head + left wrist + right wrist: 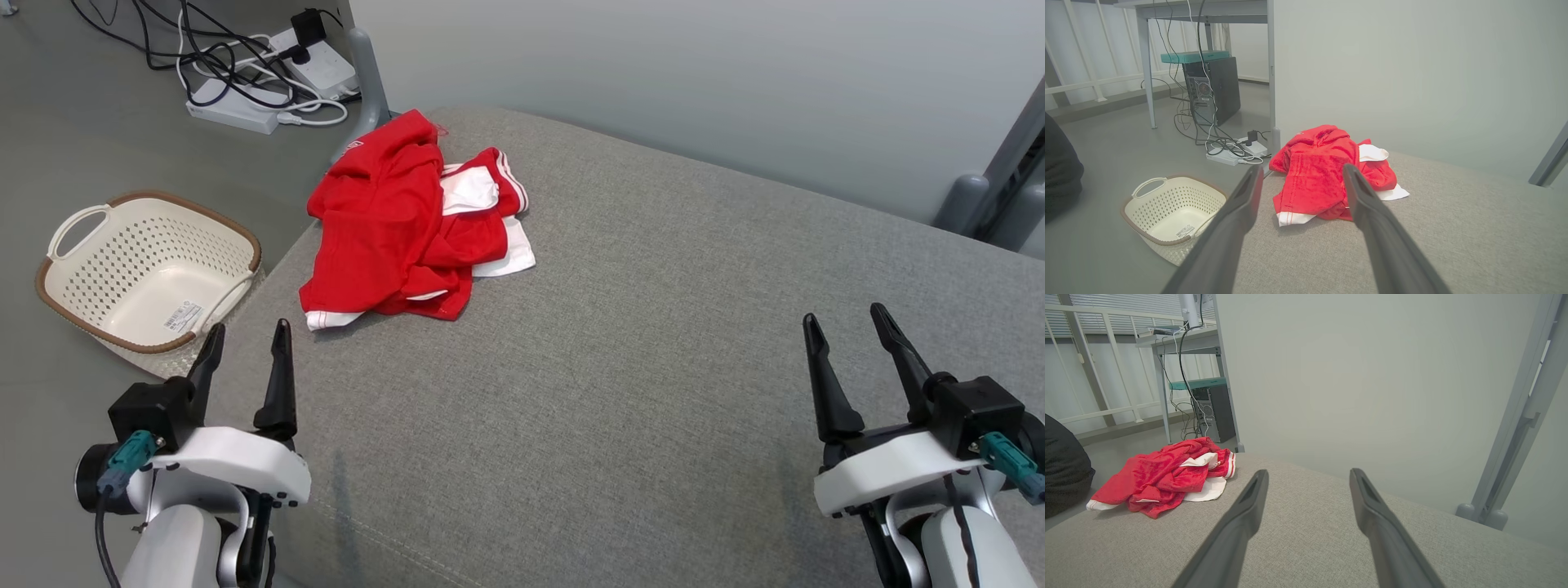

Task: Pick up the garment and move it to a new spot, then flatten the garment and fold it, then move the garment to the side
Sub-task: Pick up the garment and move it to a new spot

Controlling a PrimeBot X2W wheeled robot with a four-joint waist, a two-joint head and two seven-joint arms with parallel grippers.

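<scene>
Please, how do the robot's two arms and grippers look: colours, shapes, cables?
Both match. The left gripper and right gripper each have two long, black, tapering jaws on a black block, mounted on a white moulded shell. A teal connector with a dark cable plugs into each block. The forearms are pale grey.

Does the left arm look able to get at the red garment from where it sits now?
Probably yes. The left gripper is open and aimed at the garment, with just grey padded surface between them; the basket stands aside on the floor.
</scene>
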